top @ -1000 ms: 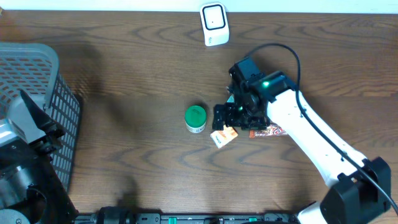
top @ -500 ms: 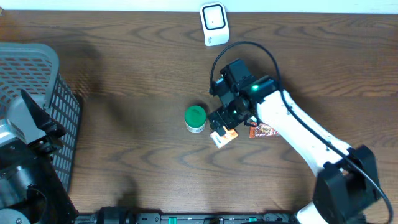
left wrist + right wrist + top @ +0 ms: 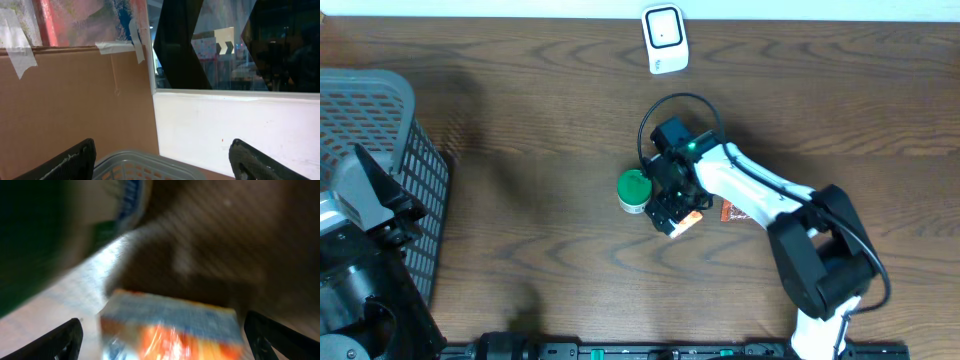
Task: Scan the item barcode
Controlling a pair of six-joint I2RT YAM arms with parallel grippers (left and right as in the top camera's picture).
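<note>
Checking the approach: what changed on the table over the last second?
The right arm swung to its left, bringing its open fingers over the small orange-and-white packet, close beside the green-lidded jar. Nothing was taken hold of or let go. The packet, jar, red patterned sachet, white scanner, grey mesh basket and left arm stayed put.

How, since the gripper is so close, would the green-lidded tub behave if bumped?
The green-lidded tub looks squat and stands lid up, so it would probably slide rather than tip. Being round, it could roll if knocked over. The open right gripper is right beside it, so a bump seems possible.
</note>
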